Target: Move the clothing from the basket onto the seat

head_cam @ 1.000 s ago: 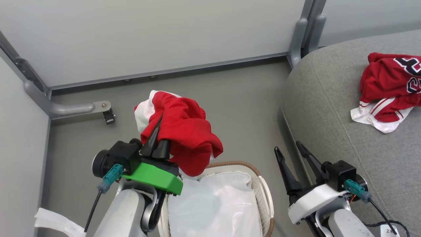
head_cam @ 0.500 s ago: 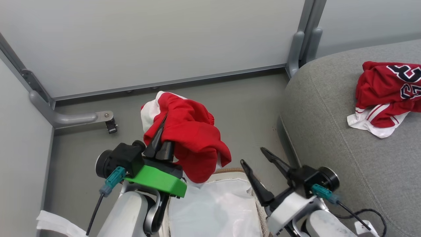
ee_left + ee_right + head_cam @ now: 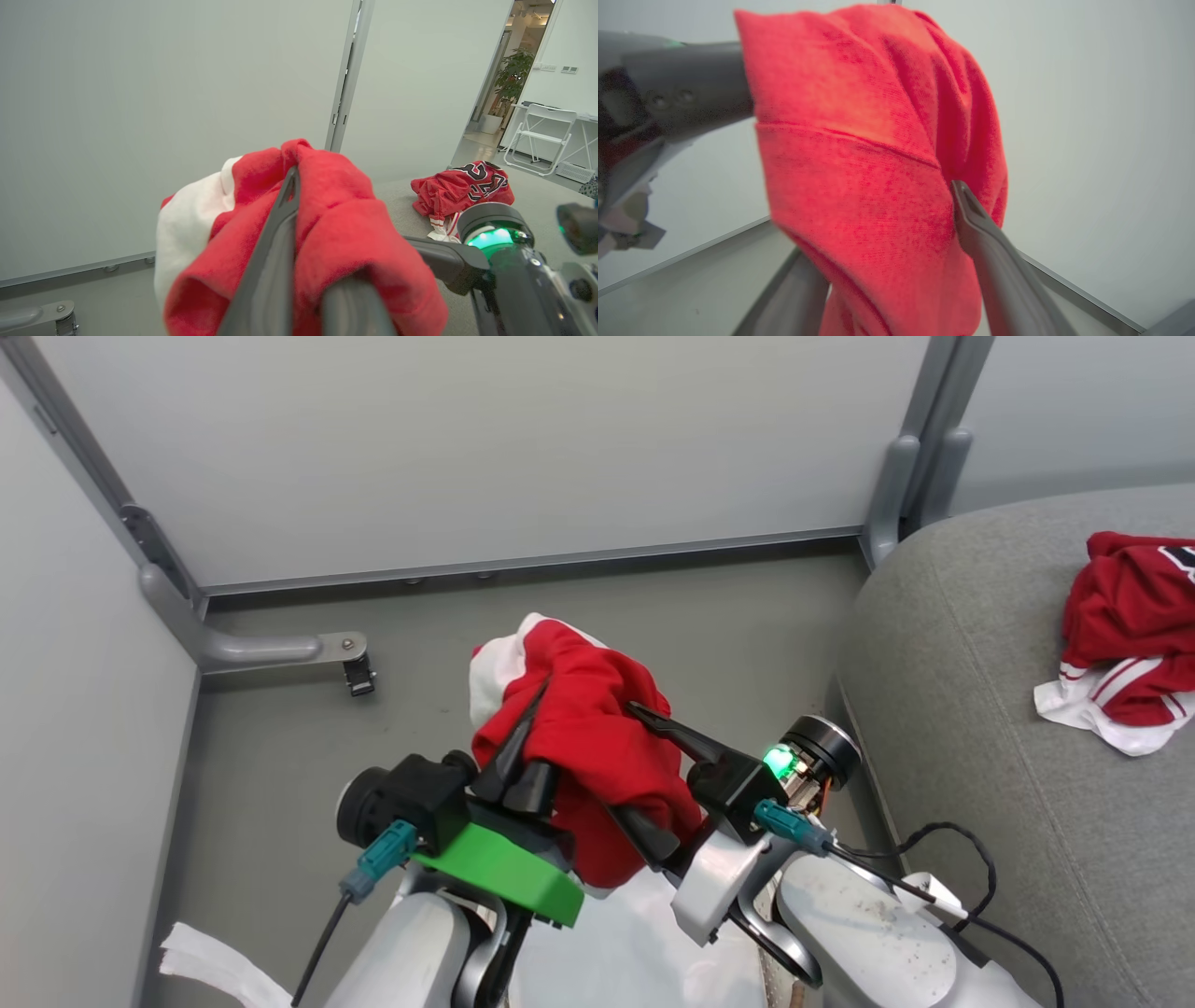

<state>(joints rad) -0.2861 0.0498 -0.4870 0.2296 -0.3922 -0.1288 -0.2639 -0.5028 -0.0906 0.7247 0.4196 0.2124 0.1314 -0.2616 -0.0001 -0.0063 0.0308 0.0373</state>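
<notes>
Clothing: two pieces counted. These are one red garment [image 3: 597, 756], apparently a single item, though its bunched white panel could belong to another, and one numbered jersey [image 3: 460, 186]. Claws: two, the left claw [image 3: 546, 695] and the right claw [image 3: 621, 756]. Furniture: one grey seat [image 3: 971, 728]. Loose items: one white liner sheet [image 3: 635, 947] and one white strip [image 3: 219, 966]. Fittings: one metal bracket [image 3: 289, 649]. Farther off, as the left wrist view has it: one white folding chair [image 3: 537, 135] and one potted plant [image 3: 514, 79].
</notes>
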